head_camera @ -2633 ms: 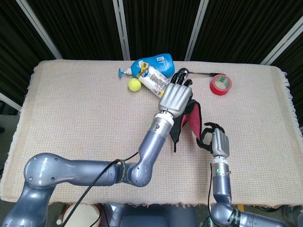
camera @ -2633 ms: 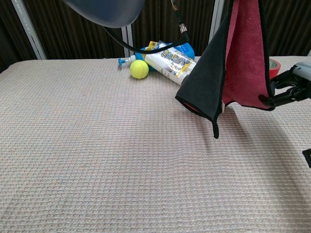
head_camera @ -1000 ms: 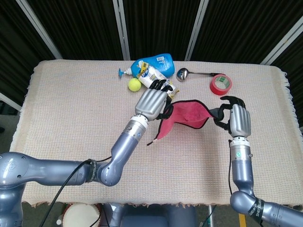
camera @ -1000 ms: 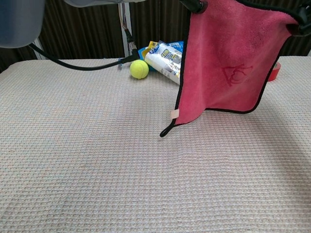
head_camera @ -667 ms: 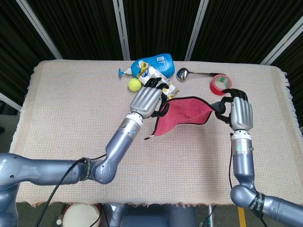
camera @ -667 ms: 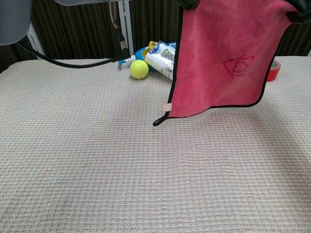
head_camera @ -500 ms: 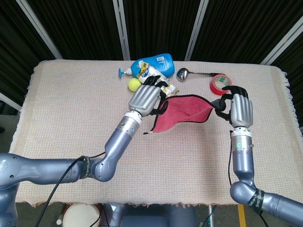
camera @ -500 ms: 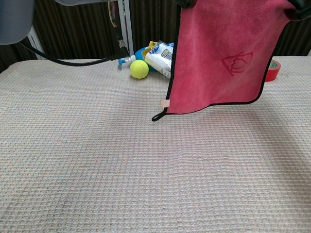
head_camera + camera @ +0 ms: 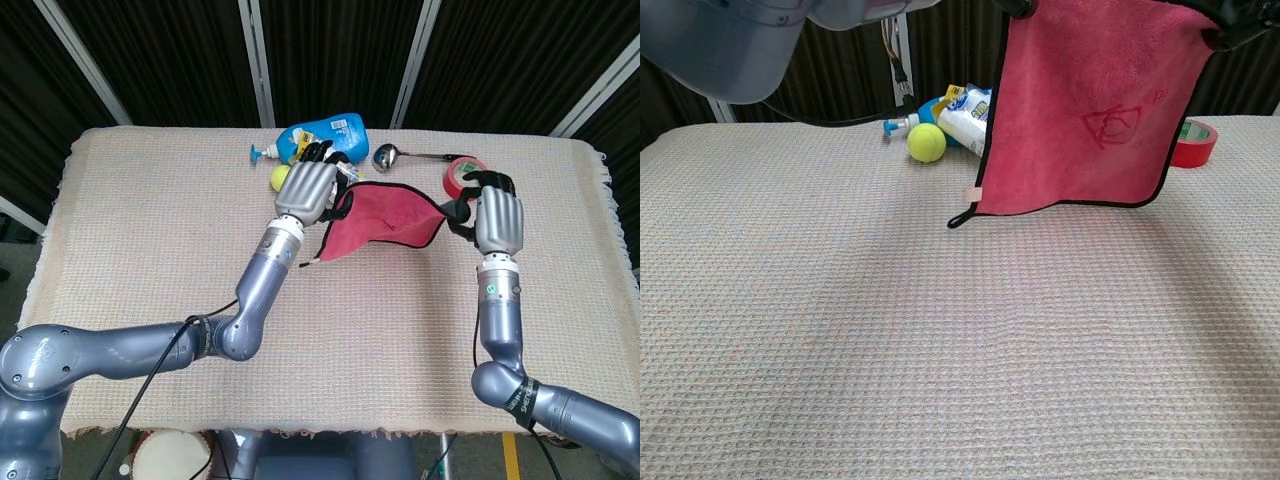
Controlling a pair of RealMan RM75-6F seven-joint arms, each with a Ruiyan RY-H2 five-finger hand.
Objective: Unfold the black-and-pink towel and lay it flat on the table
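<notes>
left hand (image 9: 305, 190): pinches one top corner of the towel (image 9: 385, 222) – held high so the cloth can drop open under its own weight
right hand (image 9: 497, 220): pinches the opposite top corner, well apart from the left; the top edge runs nearly taut between them, likely to pull out the last fold
why lifted: hanging clear of the table (image 9: 150, 230) lets the sheet open fully; chest view shows the lower edge above the surface, not touching
towel position: in the air over the far middle-right of the table, in front of the clutter at the back edge
towel look: pink face toward the chest camera (image 9: 1090, 110), thin black border all round, a faint stitched emblem near the middle, small tag and black hanging loop (image 9: 958, 219) at the lower left corner; looks like a single layer, no fold seen
towel from above: seen nearly edge-on as a sagging pink strip – only a bit of the black side visible, by the right hand
stage: unfolded by the look of it; laying flat not yet done
next: probably lower both hands together, lower edge down first, so it doesn't bunch
behind it: blue bottle (image 9: 325, 134), yellow ball (image 9: 926, 142), spoon (image 9: 395, 156), red tape roll (image 9: 1190, 142) – near, risk of draping over them
</notes>
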